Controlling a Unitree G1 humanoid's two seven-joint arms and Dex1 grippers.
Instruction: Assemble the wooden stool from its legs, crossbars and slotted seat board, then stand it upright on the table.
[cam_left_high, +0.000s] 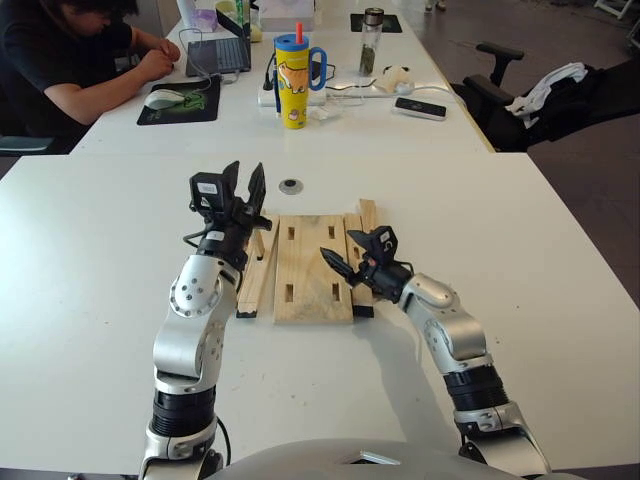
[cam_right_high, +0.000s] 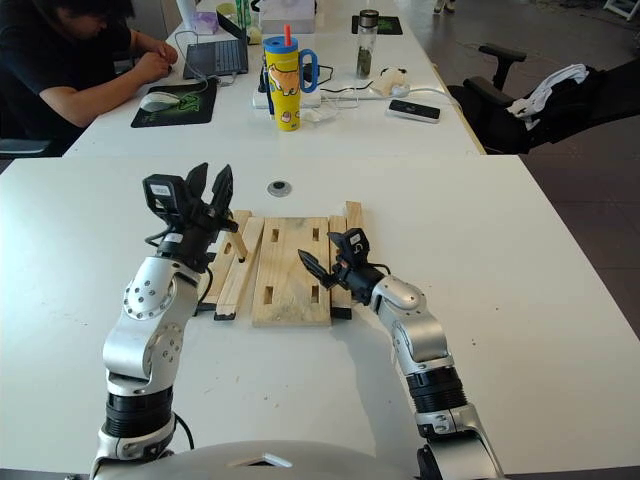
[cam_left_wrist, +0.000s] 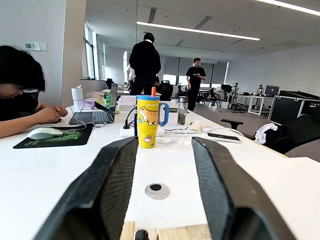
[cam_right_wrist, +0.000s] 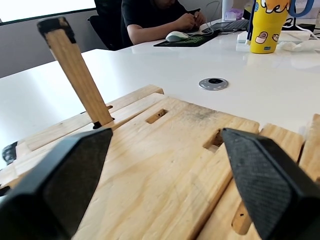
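**Stool assembly: early stage, parts loose, nothing gripped**

Head views: the slotted seat board (cam_left_high: 313, 268) lies flat in the middle of the desk (cam_left_high: 100, 260); its slots (cam_left_high: 291, 233) face up and are unfilled; leg and crossbar pieces (cam_left_high: 252, 290) lie just beside its left edge; more slats (cam_left_high: 360, 222) lie against its right edge. The left end effector (cam_left_high: 243, 195) is held raised above the left pieces, jaws partly open, nothing between them; the right end effector (cam_left_high: 355, 255) sits low over the board's right edge, jaws apart and empty.

Left wrist view: both fingers (cam_left_wrist: 100, 195) stand partly apart with bare air between them; beyond them are a cable grommet (cam_left_wrist: 156, 190) in the desk and a yellow mug (cam_left_wrist: 148, 121) on the far desk; a sliver of wood shows beneath the fingers.

Right wrist view: the fingers straddle the board's top; contact cannot be told; a dark-capped leg (cam_right_wrist: 75, 75) stands tilted at the board's far side; whether it is seated in a joint cannot be told.

Judgement: the step in hand is fitting the tilted leg into the left piece; assembly has barely begun. The next move calls for closing on one piece, squaring its end over a slot, and steadying the board with the other arm; the tilted leg may topple if brushed.
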